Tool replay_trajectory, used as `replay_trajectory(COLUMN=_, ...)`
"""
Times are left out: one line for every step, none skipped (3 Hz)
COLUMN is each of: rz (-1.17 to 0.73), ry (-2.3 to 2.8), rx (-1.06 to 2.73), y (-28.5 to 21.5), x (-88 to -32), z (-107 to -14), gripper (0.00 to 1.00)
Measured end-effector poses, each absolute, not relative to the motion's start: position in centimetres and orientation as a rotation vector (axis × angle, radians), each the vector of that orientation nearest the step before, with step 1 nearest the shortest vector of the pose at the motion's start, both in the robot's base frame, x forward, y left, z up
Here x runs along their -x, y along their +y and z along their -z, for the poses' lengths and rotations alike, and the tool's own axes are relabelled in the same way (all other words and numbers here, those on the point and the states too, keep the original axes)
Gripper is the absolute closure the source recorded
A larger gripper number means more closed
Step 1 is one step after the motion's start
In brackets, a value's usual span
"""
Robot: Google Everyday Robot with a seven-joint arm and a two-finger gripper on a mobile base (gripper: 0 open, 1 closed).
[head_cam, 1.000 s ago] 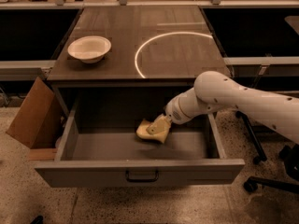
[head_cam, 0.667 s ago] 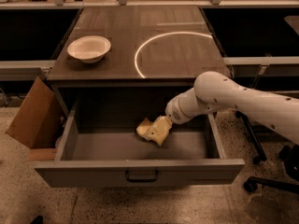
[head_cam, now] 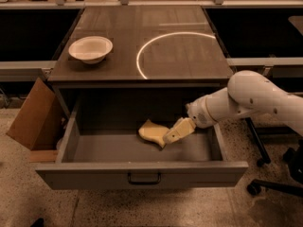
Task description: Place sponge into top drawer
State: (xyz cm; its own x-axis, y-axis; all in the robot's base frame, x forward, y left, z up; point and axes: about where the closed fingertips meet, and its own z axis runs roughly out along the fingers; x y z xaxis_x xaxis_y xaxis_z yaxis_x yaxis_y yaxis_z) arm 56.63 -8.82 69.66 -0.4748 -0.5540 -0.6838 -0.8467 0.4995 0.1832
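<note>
— What is found nearest, and has it been altered?

— The top drawer (head_cam: 94,175) is pulled fully out, as it was a second ago; its handle (head_cam: 144,178) is left untouched.

— And the sponge?

— The sponge (head_cam: 151,132) is seen inside the drawer, near the middle of the floor, one end tilted up. Its position has hardly been changed over the last second.

— What has been changed, then?

— The gripper (head_cam: 176,131) has been drawn back a little toward 3 o'clock. Earlier it was laid over the sponge's right half; now only the sponge's 3 o'clock edge is met. That edge is not gripped.

— What is meant by that for the task?

— The placing is judged to be nearly done: the sponge is already within the drawer walls. A clean withdrawal is what is thought to remain.

— Farther back?

— A white bowl (head_cam: 90,48) is kept on the tabletop (head_cam: 189,56) at 11 o'clock from the sponge, unmoved; a cardboard box (head_cam: 33,117) is leaned at the drawer's 9 o'clock.
</note>
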Motion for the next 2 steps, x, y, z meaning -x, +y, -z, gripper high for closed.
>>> replay_trajectory(rz=-0.673, ry=2.204, rx=1.107, y=-11.7, x=-53.9, z=-72.0, gripper=0.0)
replay_trajectory(rz=-0.641, ry=2.196, rx=1.074, y=-13.9, x=-51.8, z=-74.6, gripper=0.0)
